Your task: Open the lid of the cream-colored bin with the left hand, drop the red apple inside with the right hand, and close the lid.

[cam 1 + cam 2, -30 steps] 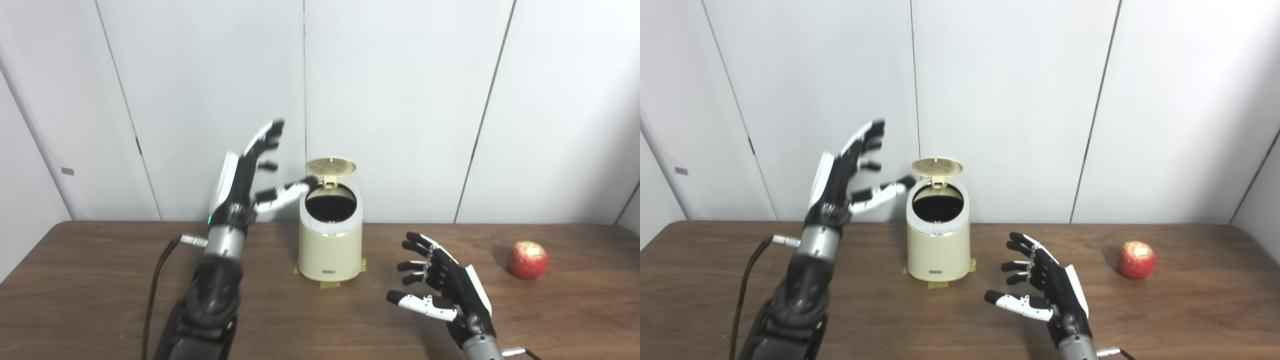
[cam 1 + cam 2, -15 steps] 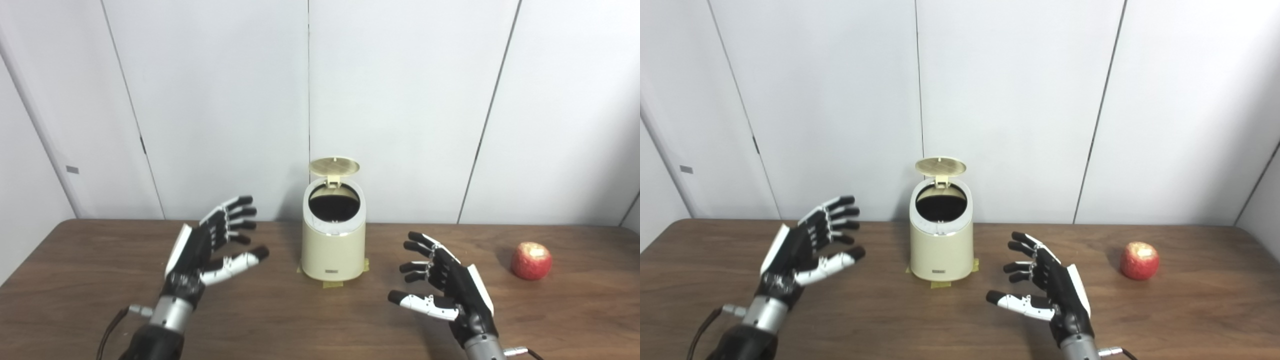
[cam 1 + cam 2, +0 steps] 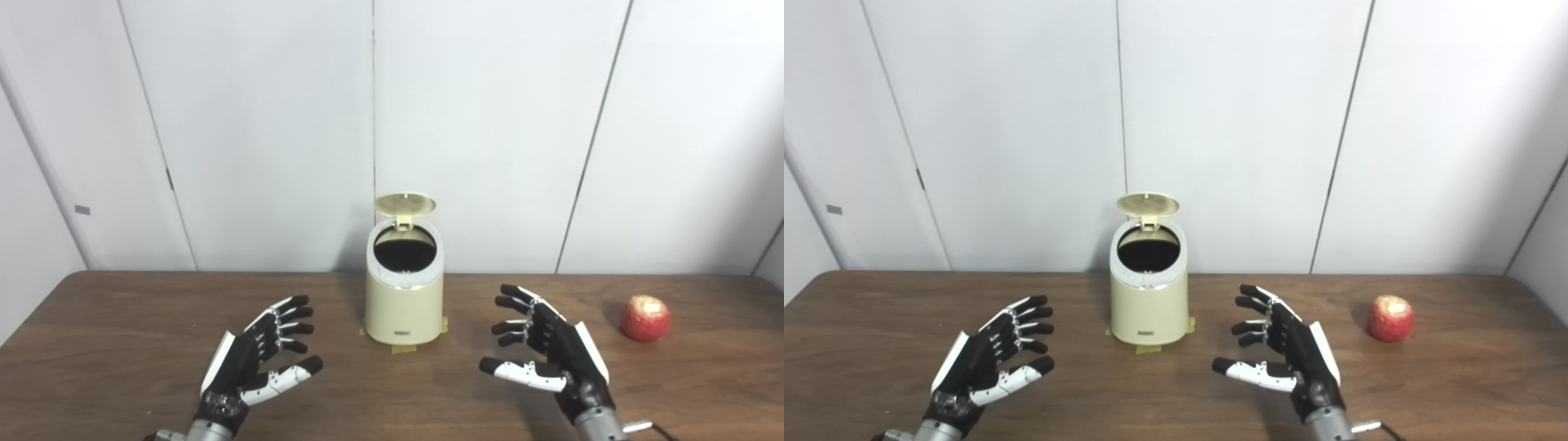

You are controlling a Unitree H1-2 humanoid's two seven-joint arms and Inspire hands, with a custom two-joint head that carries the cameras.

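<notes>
One cream-colored bin (image 3: 404,300) stands at the rear centre of the worktop (image 3: 122,318), its one lid (image 3: 405,203) raised upright on the back hinge and the dark opening exposed. One red apple (image 3: 645,318) rests on the worktop well to the right of the bin, untouched. Two hands noted: left hand (image 3: 254,358) and right hand (image 3: 551,355), both low over the worktop, fingers partly curled, holding nothing.
</notes>
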